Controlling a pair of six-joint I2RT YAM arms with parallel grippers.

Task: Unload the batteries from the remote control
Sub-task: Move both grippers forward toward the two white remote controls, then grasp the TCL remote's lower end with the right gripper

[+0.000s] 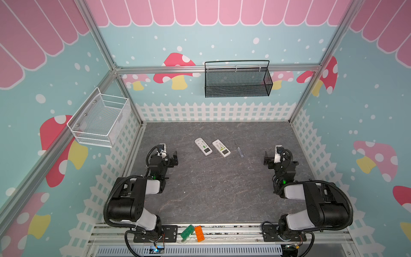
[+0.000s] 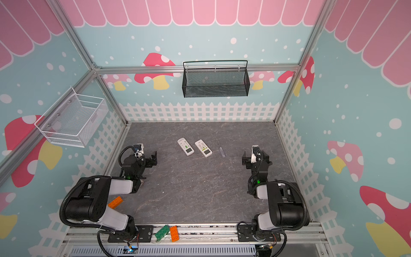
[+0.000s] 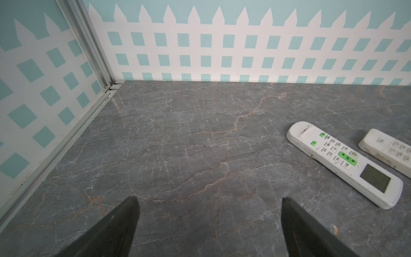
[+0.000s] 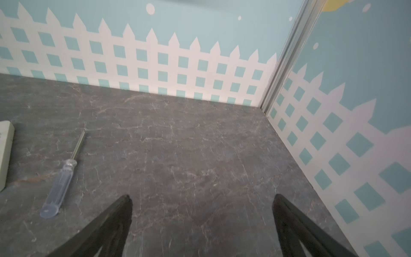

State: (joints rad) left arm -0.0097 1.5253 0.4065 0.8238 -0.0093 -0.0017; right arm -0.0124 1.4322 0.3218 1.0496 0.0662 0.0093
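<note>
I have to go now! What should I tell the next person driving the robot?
The left tool is open and empty, at the left of the table.
The right tool is open and empty, at the right.
Two remotes lie side by side, buttons up, mid-table. The screwdriver lies just right of them.
Done: nothing yet; no batteries in view.
Left: probably turn over each remote, open its back and take the batteries out.

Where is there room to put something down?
Bare: the wide table stretch between left gripper and right gripper, nearer than the remotes, and the strip along the back fence. Crowded: the row of remotes and screwdriver.
</note>
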